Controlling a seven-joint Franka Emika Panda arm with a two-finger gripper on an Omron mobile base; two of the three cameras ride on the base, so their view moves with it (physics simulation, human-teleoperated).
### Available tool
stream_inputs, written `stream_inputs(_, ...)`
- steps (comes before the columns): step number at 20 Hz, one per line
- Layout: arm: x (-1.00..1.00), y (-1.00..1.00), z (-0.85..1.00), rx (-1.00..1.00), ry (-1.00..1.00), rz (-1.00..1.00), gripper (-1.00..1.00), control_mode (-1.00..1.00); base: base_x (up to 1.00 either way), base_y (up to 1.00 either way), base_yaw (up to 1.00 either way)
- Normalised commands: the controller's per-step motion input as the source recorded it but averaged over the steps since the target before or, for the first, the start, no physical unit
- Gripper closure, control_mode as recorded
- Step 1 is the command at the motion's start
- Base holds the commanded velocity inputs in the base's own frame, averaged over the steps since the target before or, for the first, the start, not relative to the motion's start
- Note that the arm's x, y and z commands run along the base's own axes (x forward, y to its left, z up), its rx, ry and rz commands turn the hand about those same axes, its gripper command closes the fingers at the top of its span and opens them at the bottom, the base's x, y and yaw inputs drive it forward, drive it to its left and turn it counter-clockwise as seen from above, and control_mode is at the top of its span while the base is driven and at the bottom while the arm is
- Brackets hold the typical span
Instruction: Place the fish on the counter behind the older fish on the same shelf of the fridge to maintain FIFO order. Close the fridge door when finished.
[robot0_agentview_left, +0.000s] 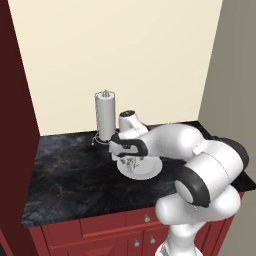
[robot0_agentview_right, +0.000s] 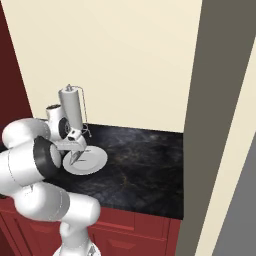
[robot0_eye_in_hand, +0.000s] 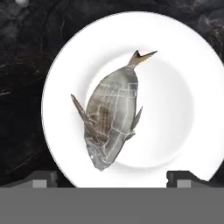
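Observation:
The fish (robot0_eye_in_hand: 111, 118), dark grey with spiky fins and a forked tail, lies on a white plate (robot0_eye_in_hand: 175, 87) on the black marble counter (robot0_agentview_left: 70, 175). My gripper (robot0_eye_in_hand: 113, 180) hangs straight above it, open. Its two fingertips (robot0_eye_in_hand: 43, 179) stand wide apart on either side of the fish's head end, with nothing between them. From the base views the gripper (robot0_agentview_left: 131, 161) (robot0_agentview_right: 75, 156) points down at the plate (robot0_agentview_left: 145, 172) (robot0_agentview_right: 92, 161), close over it. The fridge, the shelf and the older fish are out of view.
A paper-towel roll on a wire holder (robot0_agentview_left: 105, 116) (robot0_agentview_right: 71, 107) stands just behind the plate by the cream wall. A dark red cabinet side (robot0_agentview_left: 15, 125) bounds the counter on the left and a grey panel (robot0_agentview_right: 210, 125) on the right. Red cabinet fronts (robot0_agentview_left: 105, 225) run below.

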Motion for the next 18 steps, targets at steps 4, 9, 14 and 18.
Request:
stream_inputs(4, 0.3, 0.01, -0.29, 0.0, 0.0, 0.0, -1.0, -1.0, 0.0, 0.0, 0.0)
stream_inputs(9, 0.44, 0.04, -0.31, 0.0, 0.0, 0.0, -1.0, -1.0, 0.0, 0.0, 0.0)
stream_inputs(14, 0.22, 0.0, -0.36, 0.0, 0.0, 0.0, -1.0, -1.0, 0.0, 0.0, 0.0)
stream_inputs(18, 0.0, 0.0, -0.58, 0.0, 0.0, 0.0, 1.0, -1.0, 0.0, 0.0, 0.0)
